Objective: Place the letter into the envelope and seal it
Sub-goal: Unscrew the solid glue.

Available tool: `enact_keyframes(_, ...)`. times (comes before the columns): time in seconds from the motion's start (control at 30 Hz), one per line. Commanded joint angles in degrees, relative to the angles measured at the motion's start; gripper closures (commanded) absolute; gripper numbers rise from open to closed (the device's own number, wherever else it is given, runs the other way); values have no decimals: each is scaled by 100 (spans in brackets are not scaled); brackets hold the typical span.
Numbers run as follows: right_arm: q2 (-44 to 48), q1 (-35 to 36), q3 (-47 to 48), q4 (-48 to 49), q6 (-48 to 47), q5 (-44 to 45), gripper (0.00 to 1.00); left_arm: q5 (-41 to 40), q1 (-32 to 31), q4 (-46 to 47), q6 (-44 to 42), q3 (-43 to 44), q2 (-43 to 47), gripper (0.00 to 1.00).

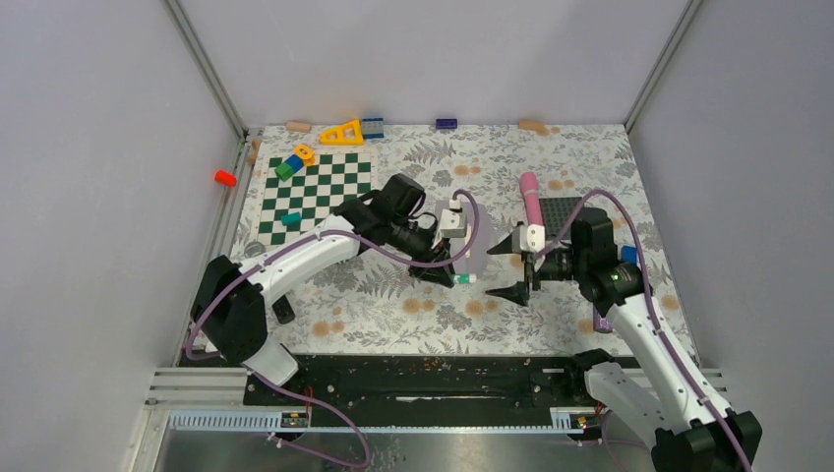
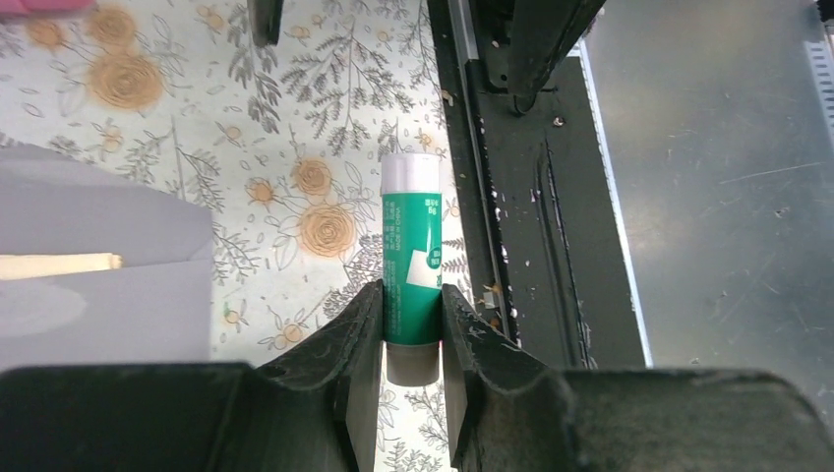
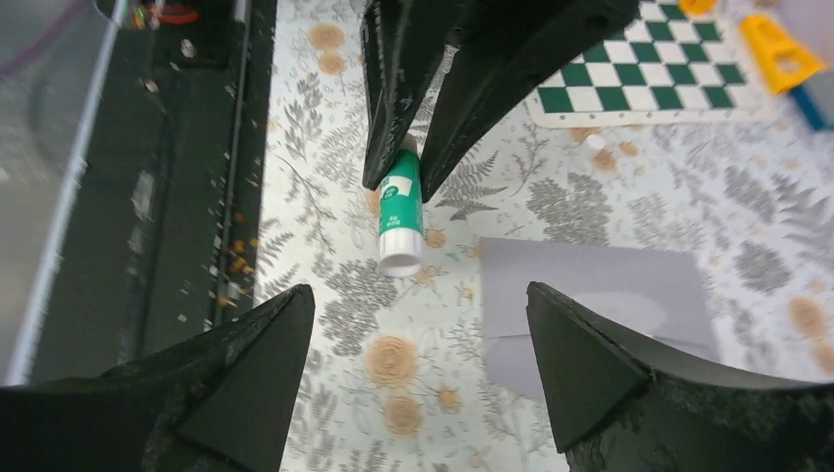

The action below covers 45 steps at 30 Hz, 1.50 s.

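Left wrist: left tool (image 2: 411,295) pinches glue stick (image 2: 410,246) near envelope (image 2: 98,305) edge; right tool (image 3: 415,295) spread, facing it.

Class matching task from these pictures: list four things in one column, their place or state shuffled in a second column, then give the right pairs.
1. glue stick
2. envelope
3. right gripper
4. pink cylinder

A. pale lavender paper, flat on the table
B. jaws wide apart, holding nothing
C. clamped in the left gripper
D. beside the dark studded plate

Pairs: 1-C, 2-A, 3-B, 4-D
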<state>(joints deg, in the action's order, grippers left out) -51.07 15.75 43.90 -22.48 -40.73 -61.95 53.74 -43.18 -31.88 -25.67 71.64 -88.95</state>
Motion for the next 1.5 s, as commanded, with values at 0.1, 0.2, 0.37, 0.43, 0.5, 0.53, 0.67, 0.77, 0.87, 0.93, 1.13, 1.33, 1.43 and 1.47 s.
enact_keyframes(0.1,377,13,-488,-317,-2704,-402,18,548,-17,-135,-64,277,-152,100)
enact_keyframes(0.2,384,82,-620,-284,-2933,-458,25,574,-24,-133,-7,316,-202,100)
enact_keyframes(0.37,402,328,-908,111,-2839,-299,30,633,-24,-126,40,348,-253,100)
enact_keyframes(0.43,419,410,-947,293,-2692,-291,32,623,-22,-133,62,346,-264,100)
enact_keyframes(0.5,408,464,-941,424,-2529,-291,35,599,-23,-130,70,352,-275,100)
enact_keyframes(0.53,399,491,-943,549,-2404,-268,38,595,-19,-133,71,357,-279,100)
enact_keyframes(0.67,348,596,-988,1103,-1825,-75,41,619,-20,-134,74,344,-282,100)
enact_keyframes(0.77,304,668,-982,1271,-1657,-19,44,621,-21,-134,70,345,-290,100)
enact_keyframes(0.87,306,738,-971,1266,-1604,-14,47,616,-22,-133,67,345,-300,100)
enact_keyframes(0.93,297,758,-982,1264,-1572,-18,51,615,-21,-133,62,351,-308,100)
enact_keyframes(1.13,256,773,-1025,1261,-1523,-17,64,571,-18,-136,84,387,-276,100)
enact_keyframes(1.33,142,781,-975,1280,-1172,-45,72,511,-20,14,182,358,-185,100)
enact_keyframes(1.43,24,782,-899,1502,-475,-45,75,278,-21,128,211,298,-68,100)
enact_keyframes(1.47,-30,781,-865,1602,-189,-59,75,199,-20,201,232,252,-6,100)
